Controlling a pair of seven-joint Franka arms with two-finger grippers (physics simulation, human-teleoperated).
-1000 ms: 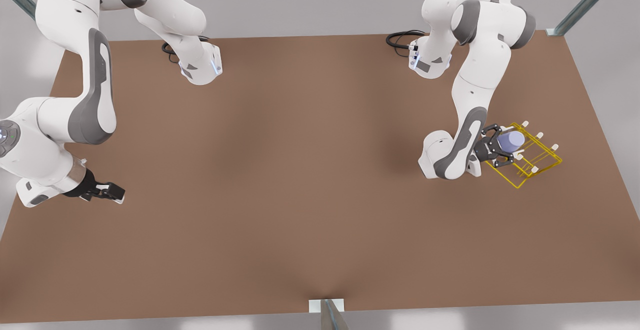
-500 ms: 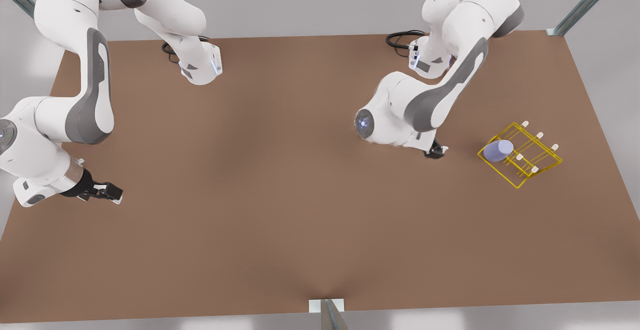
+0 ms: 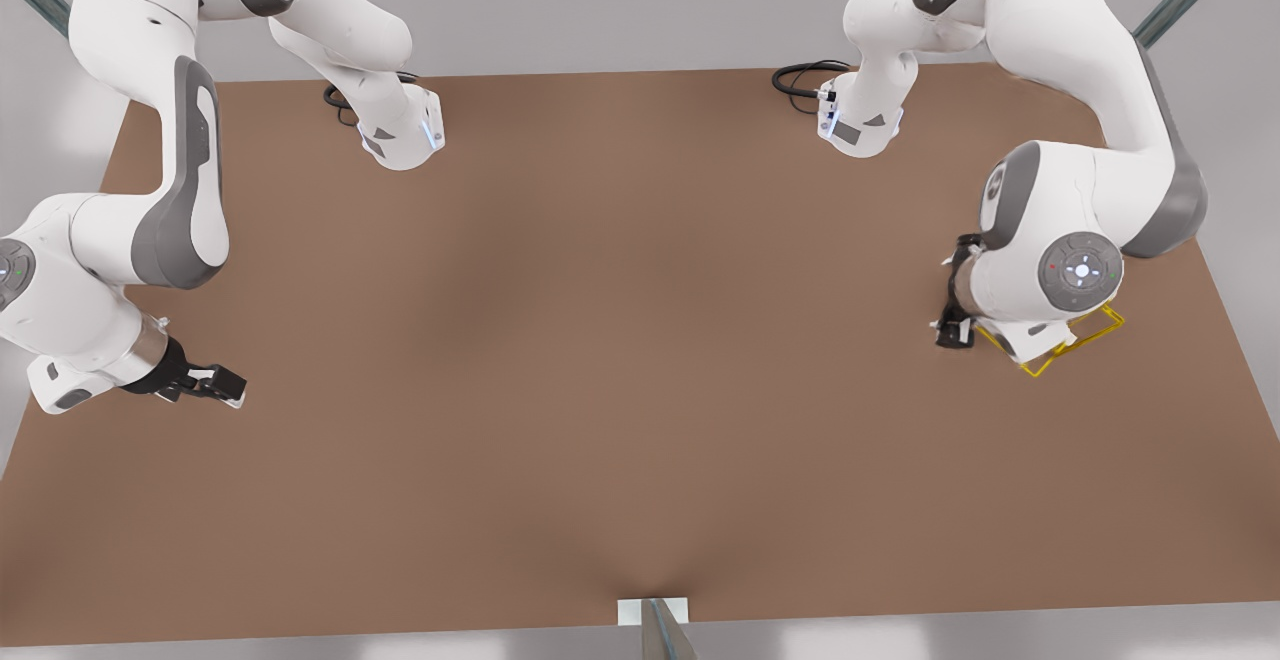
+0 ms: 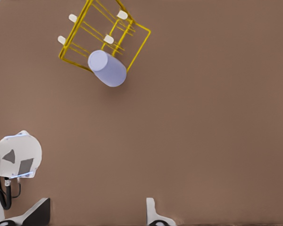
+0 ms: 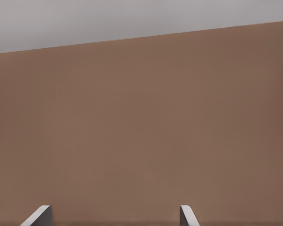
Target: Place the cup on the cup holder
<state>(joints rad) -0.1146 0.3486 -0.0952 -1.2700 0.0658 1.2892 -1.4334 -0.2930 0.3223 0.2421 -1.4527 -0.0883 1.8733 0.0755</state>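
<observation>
- Hovering high, my left gripper [image 4: 96, 214] has its fingers spread wide apart, empty, well clear of the cup [image 4: 107, 68].
- Cup sits tilted on the holder [image 4: 140, 44], at one corner, apart from my claw.
- Holder's white-tipped prongs stand beside it.
- My right gripper [image 3: 215, 382] waits at the front view's left, fingers parted, over bare table [image 3: 600, 360].

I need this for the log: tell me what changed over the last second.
The left gripper, at the front view's right, let go of the cup, left it on the yellow rack, and pulled away; it now sits open by the rack's edge, its arm covering most of the rack in the front view. The right gripper stayed open at the front view's left, waiting over the table.
</observation>
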